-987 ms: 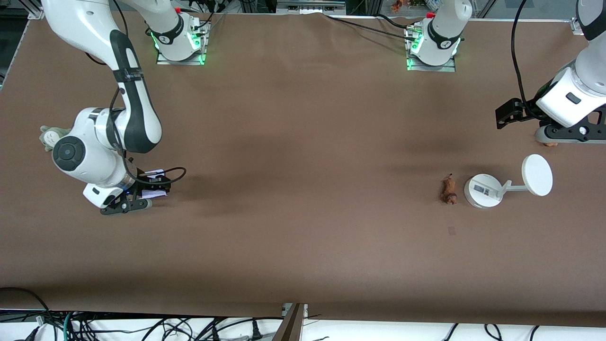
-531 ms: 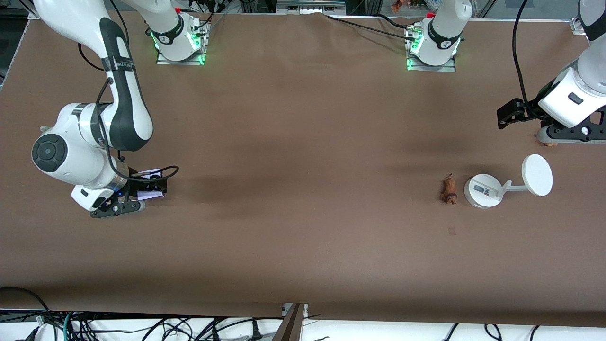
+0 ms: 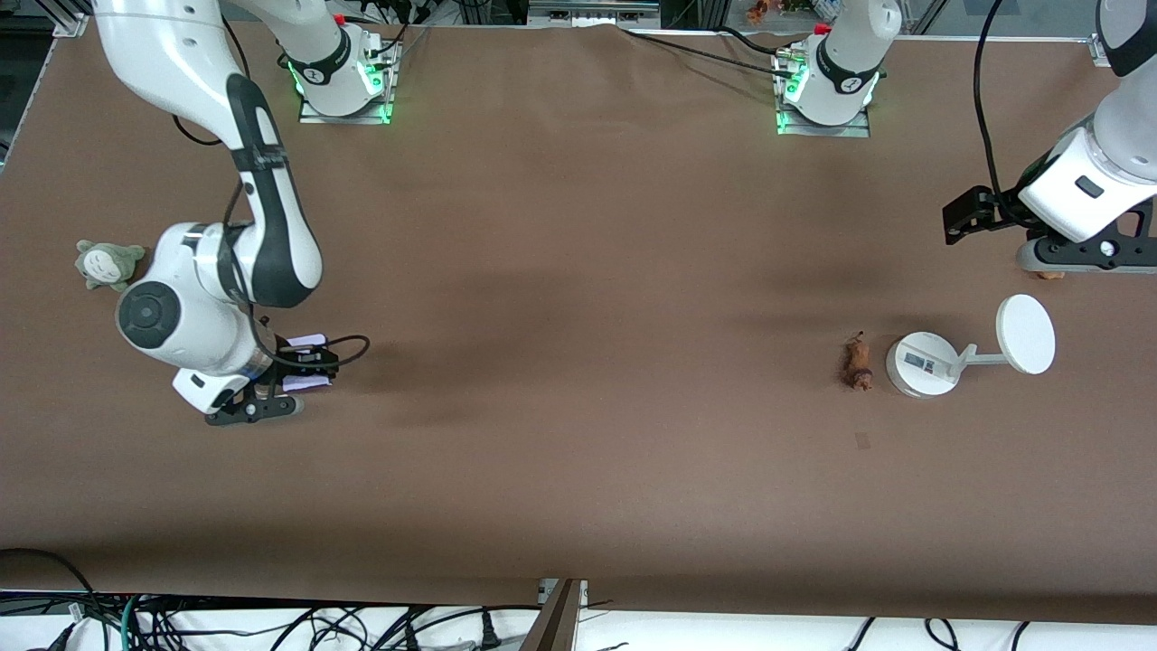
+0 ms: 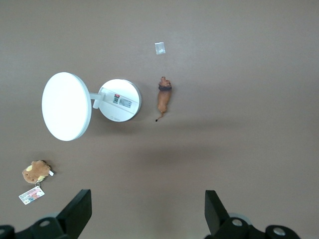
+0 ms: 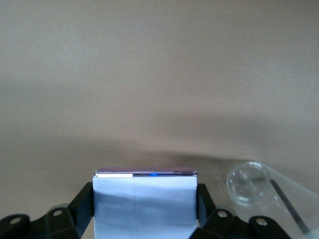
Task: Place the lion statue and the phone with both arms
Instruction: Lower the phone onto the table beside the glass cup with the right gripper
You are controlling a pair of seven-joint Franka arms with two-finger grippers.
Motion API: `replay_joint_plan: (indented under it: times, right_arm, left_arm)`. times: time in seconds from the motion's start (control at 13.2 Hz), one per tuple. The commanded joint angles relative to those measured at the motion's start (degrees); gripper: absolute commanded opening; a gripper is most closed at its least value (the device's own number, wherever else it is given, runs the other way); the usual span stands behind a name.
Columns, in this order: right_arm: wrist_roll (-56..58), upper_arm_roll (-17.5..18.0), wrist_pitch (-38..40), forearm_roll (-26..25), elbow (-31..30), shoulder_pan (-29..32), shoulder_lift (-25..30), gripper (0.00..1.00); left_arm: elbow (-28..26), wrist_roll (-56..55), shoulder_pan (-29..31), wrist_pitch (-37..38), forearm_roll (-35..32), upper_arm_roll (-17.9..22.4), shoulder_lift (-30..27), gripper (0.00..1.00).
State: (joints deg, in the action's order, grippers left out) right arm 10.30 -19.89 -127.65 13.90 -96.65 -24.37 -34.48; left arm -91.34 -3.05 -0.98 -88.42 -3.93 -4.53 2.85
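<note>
**Phone clamped in the right gripper, lion statue lying by the white stand**

The phone [image 5: 144, 201] is a flat, smooth, pale lavender-white slab with rounded corners and a thin dark edge. It sits between the two black fingers of the right gripper [image 3: 291, 384], which presses on its two long sides, low over the desk [image 3: 578, 362] toward the right arm's end. In the right wrist view its short edge faces away from the camera, so its long axis runs straight out along the fingers. A small clear round plastic piece [image 5: 248, 182] lies on the desk just beside it.

The lion statue [image 3: 856, 361] is a tiny, elongated orange-brown figurine with a darker head end and a thin tail. It lies on the desk toward the left arm's end, just beside the round base of the white stand [image 3: 922, 363] but not touching it. Its long axis runs toward the front camera, the dark head end nearer and the tail farther.

The stand is smooth white plastic, a short arm joining its base to a flat disc.

The left gripper [image 4: 144, 211] hangs over the desk's edge region, its fingers spread wide and holding nothing. A rounder brown plush toy [image 4: 36, 171] with a paper tag lies below it. A grey-green plush toy [image 3: 108, 263] sits near the right arm's elbow.

The desk is covered in matte brown cloth.
</note>
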Motion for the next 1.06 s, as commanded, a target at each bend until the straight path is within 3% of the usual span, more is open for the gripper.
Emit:
replay_joint_plan:
  times: [0.0, 0.99]
  right_arm:
    - [-0.64, 1.16, -2.86, 1.65, 0.32, -0.24, -1.9, 0.0]
    - [-0.72, 1.43, -7.97, 1.92, 0.32, -0.23, -6.56, 0.0]
  left_arm:
    - [0.72, 0.15, -0.16, 1.4, 0.15, -0.48, -0.04, 1.0]
    - [1.34, 0.33, 2.48, 0.79, 0.77, -0.13, 1.99, 1.0]
